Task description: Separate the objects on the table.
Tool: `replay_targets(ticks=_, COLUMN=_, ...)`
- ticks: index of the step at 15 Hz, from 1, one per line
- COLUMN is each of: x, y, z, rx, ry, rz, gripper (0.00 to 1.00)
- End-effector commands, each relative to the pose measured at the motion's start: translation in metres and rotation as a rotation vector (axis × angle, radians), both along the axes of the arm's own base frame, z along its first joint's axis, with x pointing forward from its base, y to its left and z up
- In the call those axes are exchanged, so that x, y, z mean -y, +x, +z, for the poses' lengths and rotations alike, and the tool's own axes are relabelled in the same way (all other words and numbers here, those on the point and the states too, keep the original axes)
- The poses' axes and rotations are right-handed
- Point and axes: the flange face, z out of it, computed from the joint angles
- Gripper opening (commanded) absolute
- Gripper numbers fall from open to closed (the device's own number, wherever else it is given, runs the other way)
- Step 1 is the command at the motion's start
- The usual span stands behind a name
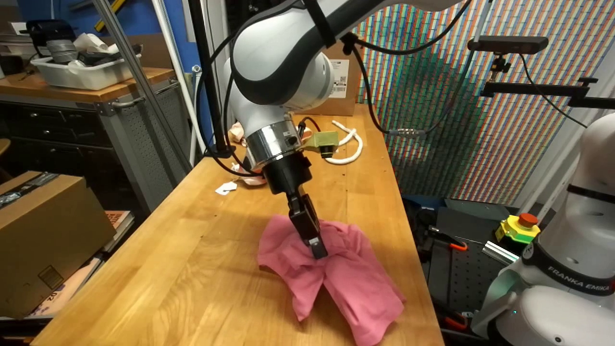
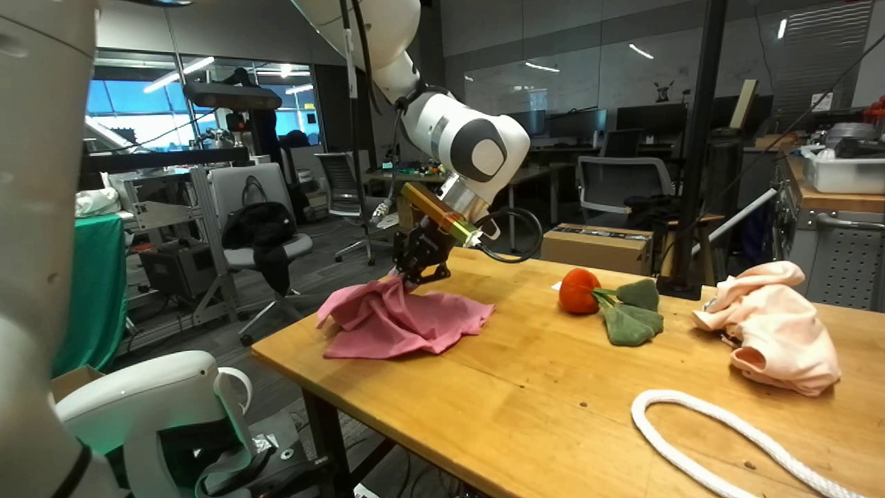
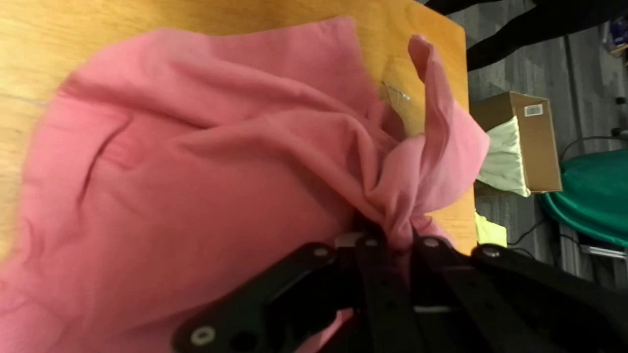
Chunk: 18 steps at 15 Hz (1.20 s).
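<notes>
The gripper (image 3: 400,245) is standing narrow, its fingers (image 3: 434,255) pinching a gathered fold of the pink cloth (image 2: 408,321). That cloth is lying near one end of the table (image 1: 206,254), most of it spreading in loose folds on the wood, while one corner is poking up past the gripper. Further along, well apart from it, a red ball (image 2: 579,290) with green leaves (image 2: 630,321) is resting, the leaves pointing towards a crumpled peach cloth (image 2: 781,332); a white cord (image 2: 665,396) is curving over the wood near that. Across on the workbench (image 1: 24,86), a white tub (image 1: 79,78) is sitting piled full, a grey coil (image 1: 62,49), some white pieces (image 1: 91,43) and some dark ones (image 1: 101,58) rising above its rim. Low beside the table a brown box (image 1: 57,245) is sitting with dark tape (image 1: 31,189) running across its top, its inside hiding from me. Behind the arm (image 1: 276,53), at the table's opposite end, a carton (image 1: 342,106) is standing and showing a white label (image 1: 340,79). Down past the table's edge, a third box (image 3: 542,147) is sitting with a pale cloth (image 3: 503,157) lying across it, though I'm not managing to tell how much is inside, and a green cloth (image 3: 596,193) is draping just beside it.
</notes>
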Motion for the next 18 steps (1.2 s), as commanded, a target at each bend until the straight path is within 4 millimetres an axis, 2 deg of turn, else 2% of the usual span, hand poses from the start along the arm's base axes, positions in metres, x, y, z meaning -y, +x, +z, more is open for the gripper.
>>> replay_targets(ticks=1, x=0.007, y=-0.013, z=0.011, rx=-0.066, ry=0.046, rz=0.009, gripper=0.05)
replay_targets(ticks=2, x=0.009, y=-0.015, z=0.011, rx=-0.081, ry=0.049, rz=0.011, gripper=0.06)
replay_targets(ticks=3, x=0.010, y=-0.017, z=0.011, rx=-0.093, ry=0.051, rz=0.014, gripper=0.34)
replay_targets(ticks=5, x=0.011, y=-0.019, z=0.011, rx=-0.111, ry=0.054, rz=0.023, gripper=0.42)
replay_targets(ticks=9, x=0.012, y=-0.024, z=0.012, rx=-0.130, ry=0.056, rz=0.047, gripper=0.73)
replay_targets(ticks=12, x=0.013, y=-0.029, z=0.024, rx=-0.138, ry=0.045, rz=0.064, gripper=0.95)
replay_targets(ticks=13, x=0.014, y=-0.029, z=0.030, rx=-0.135, ry=0.038, rz=0.068, gripper=1.00)
replay_targets(ticks=15, x=0.017, y=-0.030, z=0.050, rx=-0.100, ry=0.024, rz=0.070, gripper=1.00)
replay_targets(ticks=18, x=0.028, y=-0.031, z=0.095, rx=0.002, ry=-0.013, rz=0.060, gripper=1.00)
